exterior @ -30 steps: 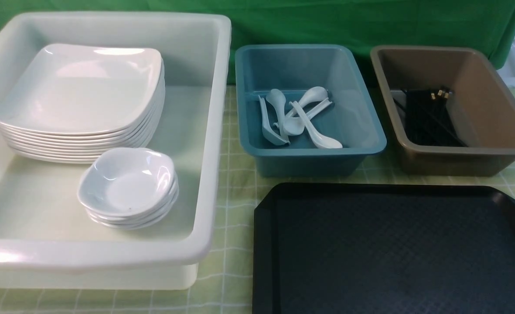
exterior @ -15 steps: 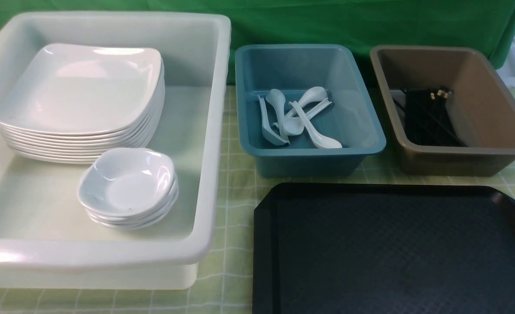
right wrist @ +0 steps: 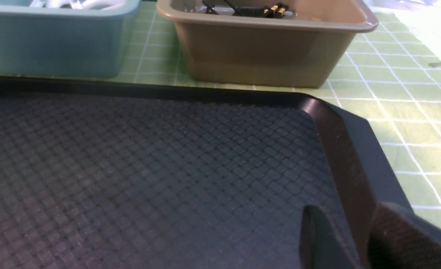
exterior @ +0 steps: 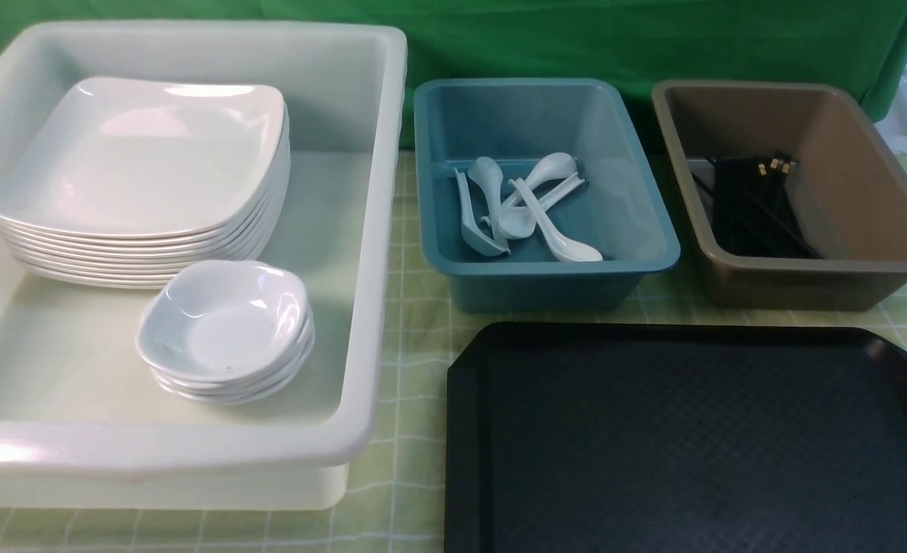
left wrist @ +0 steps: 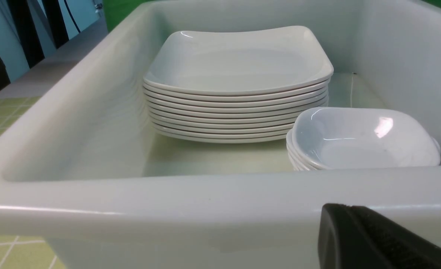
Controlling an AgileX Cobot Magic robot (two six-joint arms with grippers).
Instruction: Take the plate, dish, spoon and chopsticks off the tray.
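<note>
on green cloth, bare black tray [exterior: 691, 438]

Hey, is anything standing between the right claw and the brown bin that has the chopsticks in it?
Nothing visible does. Between the right claw and the brown bin lie only the tray, with nothing on the part that shows, and a strip of checked cloth. The chopsticks already lie inside that bin.

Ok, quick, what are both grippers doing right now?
Left gripper: jaws closed, nothing seen in them.
Right gripper: jaws part open above the tray's right end, holding nothing.
</note>
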